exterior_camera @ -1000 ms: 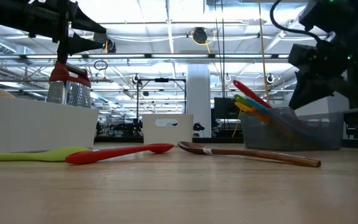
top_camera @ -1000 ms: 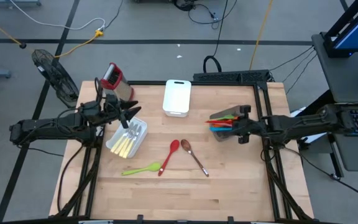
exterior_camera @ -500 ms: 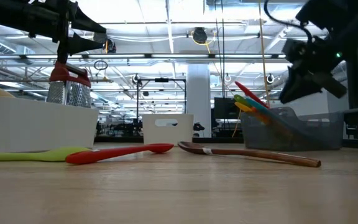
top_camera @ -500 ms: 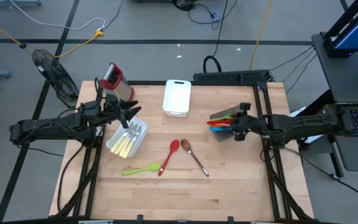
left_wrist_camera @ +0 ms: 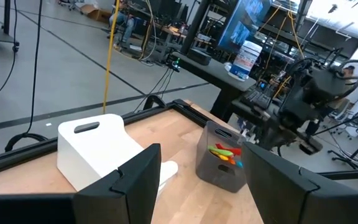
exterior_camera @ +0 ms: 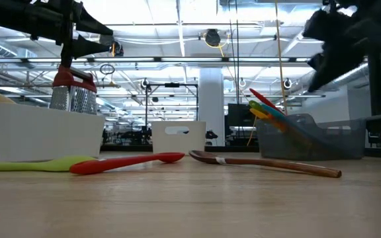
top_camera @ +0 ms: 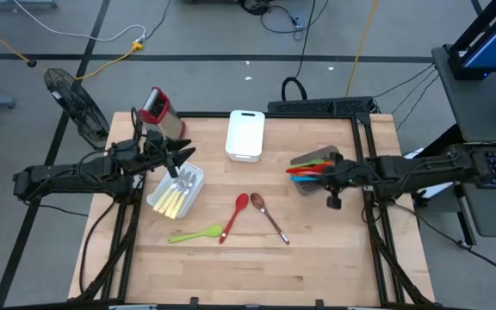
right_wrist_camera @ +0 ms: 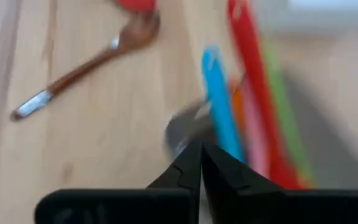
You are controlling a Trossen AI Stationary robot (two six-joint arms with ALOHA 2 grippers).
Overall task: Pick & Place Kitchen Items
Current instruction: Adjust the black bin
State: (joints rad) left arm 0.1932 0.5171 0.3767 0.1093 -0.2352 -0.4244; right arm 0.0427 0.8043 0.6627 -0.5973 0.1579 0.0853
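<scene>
My right gripper [right_wrist_camera: 201,151] is shut and empty, tilted down above the grey bin [top_camera: 313,175] at the table's right. That bin holds red, blue, orange and green utensils [right_wrist_camera: 247,106]. A brown wooden spoon [top_camera: 269,218], a red spoon [top_camera: 235,214] and a green spoon [top_camera: 196,233] lie flat on the table's middle. My left gripper [left_wrist_camera: 207,186] stands open and level above the white bin [top_camera: 176,191], which holds pale-handled cutlery, at the left.
A second white bin [top_camera: 245,134] stands at the table's far edge. A steel grater with a red top [top_camera: 156,108] stands at the far left corner. Bare wood lies toward the near edge.
My right gripper has risen above the grey bin and rolled about its own line, with its wrist swinging a little toward the table's near edge. The utensils in the bin and on the table have stayed where they were.
</scene>
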